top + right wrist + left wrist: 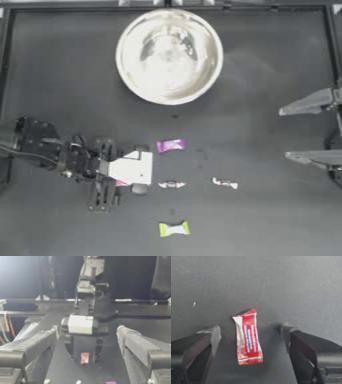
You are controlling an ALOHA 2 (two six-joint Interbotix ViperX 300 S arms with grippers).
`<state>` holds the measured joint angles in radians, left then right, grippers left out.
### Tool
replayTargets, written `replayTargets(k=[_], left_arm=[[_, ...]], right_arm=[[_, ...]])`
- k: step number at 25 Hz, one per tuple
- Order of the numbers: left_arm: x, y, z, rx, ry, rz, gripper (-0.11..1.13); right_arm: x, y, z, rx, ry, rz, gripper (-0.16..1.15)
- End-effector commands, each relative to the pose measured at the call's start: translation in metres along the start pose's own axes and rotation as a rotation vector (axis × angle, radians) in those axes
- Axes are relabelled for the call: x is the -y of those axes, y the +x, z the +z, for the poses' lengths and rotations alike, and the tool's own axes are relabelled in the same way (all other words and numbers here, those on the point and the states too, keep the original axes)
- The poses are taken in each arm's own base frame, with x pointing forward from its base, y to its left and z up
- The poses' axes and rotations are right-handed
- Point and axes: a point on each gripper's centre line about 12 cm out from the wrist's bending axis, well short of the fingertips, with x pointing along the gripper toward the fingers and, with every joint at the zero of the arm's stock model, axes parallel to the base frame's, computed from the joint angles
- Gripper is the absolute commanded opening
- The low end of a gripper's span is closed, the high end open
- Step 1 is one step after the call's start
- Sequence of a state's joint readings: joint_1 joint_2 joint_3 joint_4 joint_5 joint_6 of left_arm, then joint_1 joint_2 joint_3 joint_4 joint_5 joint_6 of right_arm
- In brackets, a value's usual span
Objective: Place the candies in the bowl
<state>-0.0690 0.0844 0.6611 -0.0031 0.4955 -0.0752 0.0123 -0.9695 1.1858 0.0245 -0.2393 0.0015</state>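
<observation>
From above, at the near-left part of the dark surface (pixel 267 210), I have the left hand (pixel 123 183) lowered over the red candy (pixel 122 183), of which only a sliver shows past the wrist block. The bowl (pixel 169 56) sits well apart toward the far edge, and I see nothing in it. Four other candies lie loose: the purple one (pixel 170 145) just beside my hand on the bowl side, two clear ones (pixel 172 185) (pixel 225 183) in a row toward the right, and the yellow-green one (pixel 174 229) nearest the front edge. The right hand (pixel 294 132) waits at the right edge, released, its jaws spread wide. I judge this to be the first pick, with every candy yet to go in.

Through the left wrist camera, the red candy (pixel 248 337) lies flat between my two jaws, touching neither; the hand is released and straddles the wrapper across its narrow width. The next move calls for settling down to the surface (pixel 271 286) and closing squarely, since the wrapper is thin and could slip out flat beneath the fingertips, then lifting and carrying across to the bowl.

Through the right wrist camera, I look across the surface at the left arm (pixel 85 306) with the red candy (pixel 84 358) below it. My own right jaws stand apart and hold nothing. A low rail (pixel 140 301) rims the far side; beyond it the room is dim and I cannot make out more.
</observation>
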Motion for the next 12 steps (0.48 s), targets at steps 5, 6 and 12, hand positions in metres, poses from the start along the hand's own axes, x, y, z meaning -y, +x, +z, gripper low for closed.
replayTargets(k=[5, 6, 12], left_arm=[[0.0007, -0.0061, 0.009, 0.028, -0.001, -0.002, 0.65], [0.0007, -0.0046, 0.0084, 0.023, -0.003, -0.003, 0.61], [0.0026, -0.0006, 0.0063, 0.008, 0.006, -0.002, 0.51]], right_arm=[[-0.0003, 0.001, 0.005, 0.017, 0.003, 0.001, 0.99], [-0.0006, 0.0007, 0.0053, 0.018, 0.003, 0.003, 0.99], [-0.0005, -0.0037, 0.0101, 0.04, 0.002, 0.002, 0.99]])
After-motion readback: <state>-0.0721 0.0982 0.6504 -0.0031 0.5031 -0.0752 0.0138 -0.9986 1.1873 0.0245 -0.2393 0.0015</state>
